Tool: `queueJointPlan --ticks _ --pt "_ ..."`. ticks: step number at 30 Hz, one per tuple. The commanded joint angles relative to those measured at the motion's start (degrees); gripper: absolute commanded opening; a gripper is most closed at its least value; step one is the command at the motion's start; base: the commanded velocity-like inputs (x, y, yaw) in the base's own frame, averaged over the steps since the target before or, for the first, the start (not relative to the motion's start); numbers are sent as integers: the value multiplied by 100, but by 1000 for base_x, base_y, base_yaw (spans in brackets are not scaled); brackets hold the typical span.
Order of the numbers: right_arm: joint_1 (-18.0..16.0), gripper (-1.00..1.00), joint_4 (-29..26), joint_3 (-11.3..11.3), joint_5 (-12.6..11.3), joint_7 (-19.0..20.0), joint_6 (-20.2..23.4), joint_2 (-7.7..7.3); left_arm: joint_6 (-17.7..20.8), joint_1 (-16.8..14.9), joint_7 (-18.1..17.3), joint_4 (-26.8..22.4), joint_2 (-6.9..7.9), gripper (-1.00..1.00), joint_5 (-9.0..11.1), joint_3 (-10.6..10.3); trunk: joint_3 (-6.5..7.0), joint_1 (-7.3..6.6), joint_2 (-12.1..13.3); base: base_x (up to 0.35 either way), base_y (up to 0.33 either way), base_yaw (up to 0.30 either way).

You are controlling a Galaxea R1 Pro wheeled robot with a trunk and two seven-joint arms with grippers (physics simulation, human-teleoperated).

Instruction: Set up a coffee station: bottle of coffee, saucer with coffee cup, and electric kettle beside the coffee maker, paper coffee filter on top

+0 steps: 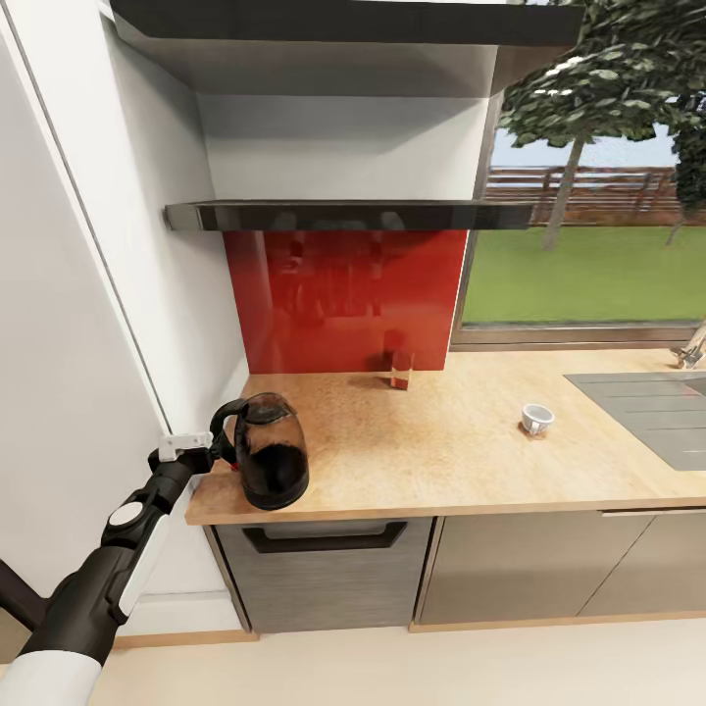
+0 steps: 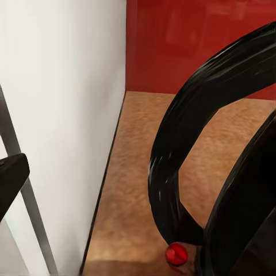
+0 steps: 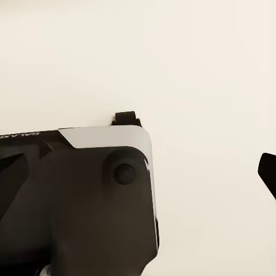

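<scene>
The electric kettle (image 1: 272,465), dark glass with a black loop handle (image 2: 172,172), stands upright at the front left corner of the kitchen countertop (image 1: 441,461). My left gripper (image 1: 220,452) is at the handle, open, with one finger (image 2: 11,179) well clear of the loop. A white coffee cup (image 1: 536,419) sits alone further right. By the red backsplash stands a small reddish-brown container (image 1: 401,371); I cannot tell if it is the bottle of coffee. The glossy black kitchen shelf (image 1: 343,215) is seen edge-on. Coffee maker, filter and saucer are out of view. One right fingertip (image 3: 267,171) hangs over the floor.
A white wall panel (image 1: 88,373) runs close along the kettle's left. A grey sink drainer (image 1: 652,407) is set into the counter at the right, below the window. A thicker dark shelf (image 1: 343,25) hangs higher up. Grey cabinet fronts (image 1: 324,574) lie under the counter.
</scene>
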Motion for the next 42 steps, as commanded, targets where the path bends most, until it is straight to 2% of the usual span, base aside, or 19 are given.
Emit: queueJointPlan --ticks 1,42 --pt "-2 100 -13 50 -55 -26 35 1 33 -3 7 -9 1 100 59 -2 -13 3 -12 0 0 0" --pt "-2 100 -12 50 -55 -26 35 1 17 10 6 -35 -8 100 68 -2 -13 3 -12 39 0 0"
